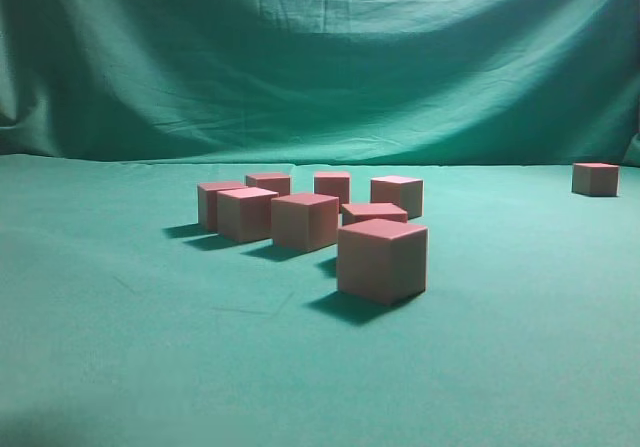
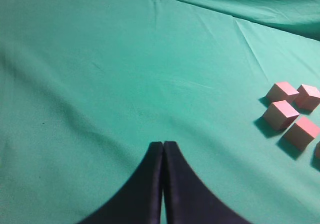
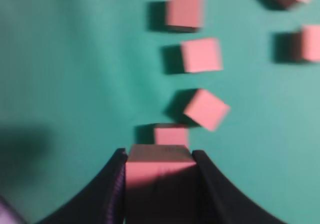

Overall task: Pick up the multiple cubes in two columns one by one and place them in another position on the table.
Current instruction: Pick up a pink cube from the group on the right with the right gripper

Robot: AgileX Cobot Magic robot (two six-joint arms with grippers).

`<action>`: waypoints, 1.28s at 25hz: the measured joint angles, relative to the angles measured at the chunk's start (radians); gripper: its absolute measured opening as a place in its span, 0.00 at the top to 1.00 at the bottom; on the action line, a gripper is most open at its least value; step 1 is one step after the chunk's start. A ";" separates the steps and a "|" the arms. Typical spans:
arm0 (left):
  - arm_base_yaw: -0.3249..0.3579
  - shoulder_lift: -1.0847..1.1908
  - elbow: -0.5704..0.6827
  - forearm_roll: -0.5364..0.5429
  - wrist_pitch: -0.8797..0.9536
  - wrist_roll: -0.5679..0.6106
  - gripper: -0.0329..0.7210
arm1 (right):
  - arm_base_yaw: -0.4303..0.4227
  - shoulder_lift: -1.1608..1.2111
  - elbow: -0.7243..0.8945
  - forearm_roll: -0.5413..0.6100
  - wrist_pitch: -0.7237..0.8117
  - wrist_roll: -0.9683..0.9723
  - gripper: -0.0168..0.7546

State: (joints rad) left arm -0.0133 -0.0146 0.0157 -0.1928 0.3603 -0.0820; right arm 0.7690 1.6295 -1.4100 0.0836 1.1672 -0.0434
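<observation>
Pink cubes [image 1: 310, 222], eight of them, sit grouped mid-table [image 1: 110, 367]; one moved cube [image 1: 595, 179] lies well apart at far right. Right gripper [image 3: 159, 181] holds another cube [image 3: 159, 184] aloft. Left gripper [image 2: 163, 151] idles, jaws together. Most work remains.

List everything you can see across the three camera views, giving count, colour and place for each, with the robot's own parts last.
clustered cubes: eight, reddish-pink tops with tan sides, grouped mid-table.
lone cube: one, same colours, far right of the table, apart from the rest.
held cube: one, same colours, gripped and raised above the others.
table: one, green cloth, slightly creased.
backdrop: one, draped green cloth, behind the table.
left gripper: one, black, shut and empty, over bare cloth beside the cubes.
right gripper: one, black, shut on the held cube.
</observation>
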 joint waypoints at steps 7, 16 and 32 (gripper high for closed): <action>0.000 0.000 0.000 0.000 0.000 0.000 0.96 | 0.184 0.039 0.044 0.000 -0.088 -0.213 0.63; 0.000 0.000 0.000 0.000 0.000 0.000 0.96 | 0.196 0.185 0.044 -0.002 -0.096 -0.345 0.63; 0.000 0.000 0.000 0.000 0.000 0.000 0.96 | 0.196 0.320 0.044 -0.052 -0.215 -0.380 0.63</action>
State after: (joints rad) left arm -0.0133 -0.0146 0.0157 -0.1928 0.3603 -0.0820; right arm 0.9650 1.9497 -1.3658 0.0319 0.9520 -0.4236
